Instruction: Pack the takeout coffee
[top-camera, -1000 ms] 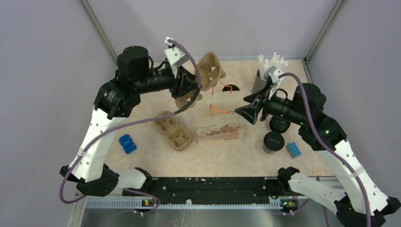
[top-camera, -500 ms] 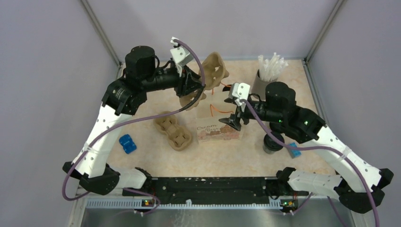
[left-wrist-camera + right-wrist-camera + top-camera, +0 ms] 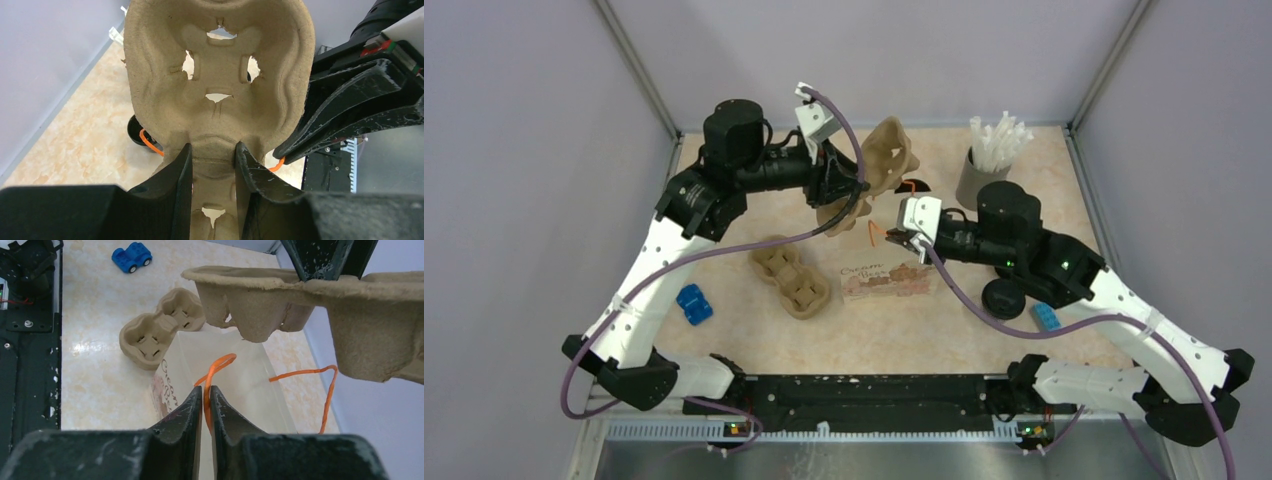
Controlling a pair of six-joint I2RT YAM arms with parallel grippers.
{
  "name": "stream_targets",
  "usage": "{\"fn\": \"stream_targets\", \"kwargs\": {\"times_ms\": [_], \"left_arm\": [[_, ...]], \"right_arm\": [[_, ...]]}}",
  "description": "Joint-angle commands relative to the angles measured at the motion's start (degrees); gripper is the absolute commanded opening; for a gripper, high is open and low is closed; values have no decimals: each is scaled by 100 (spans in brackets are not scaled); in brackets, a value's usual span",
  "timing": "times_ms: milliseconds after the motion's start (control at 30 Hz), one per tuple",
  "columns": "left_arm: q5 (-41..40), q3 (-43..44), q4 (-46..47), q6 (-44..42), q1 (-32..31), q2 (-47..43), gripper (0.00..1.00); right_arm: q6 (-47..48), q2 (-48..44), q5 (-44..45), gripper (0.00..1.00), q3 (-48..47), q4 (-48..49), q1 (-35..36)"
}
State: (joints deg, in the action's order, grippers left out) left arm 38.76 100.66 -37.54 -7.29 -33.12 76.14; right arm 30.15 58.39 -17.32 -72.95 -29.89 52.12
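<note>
**Top external: cup carrier [image 3: 886, 160] over paper bag [image 3: 889, 280]**

I see the cup carrier tilted above the mid-table paper bag. My left gripper [image 3: 213, 150] is clamped on its middle ridge, arm stretched high. My right gripper [image 3: 206, 390] pinches the bag's orange handle [image 3: 220, 362]. A spare carrier [image 3: 791, 277] lies just left.

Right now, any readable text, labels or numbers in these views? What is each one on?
"Cream": script print on the front of the paper bag, top view. It is small, so this is a best reading.
Line beneath it on the bag: too blurred to read.
Same print in the right wrist view: too slanted to read.
Held cup carrier, cup carrier on the table, blue toy car: no text visible.
</note>
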Motion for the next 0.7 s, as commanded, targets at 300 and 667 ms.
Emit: {"fn": "stream_targets", "kwargs": {"times_ms": [300, 667], "left_arm": [[315, -823, 1254, 117, -42, -243, 23], [548, -1166, 1889, 285, -46, -179, 23]], "right_arm": [[606, -359, -150, 0, 169, -386, 102], [729, -487, -485, 0, 338, -613, 103]]}}
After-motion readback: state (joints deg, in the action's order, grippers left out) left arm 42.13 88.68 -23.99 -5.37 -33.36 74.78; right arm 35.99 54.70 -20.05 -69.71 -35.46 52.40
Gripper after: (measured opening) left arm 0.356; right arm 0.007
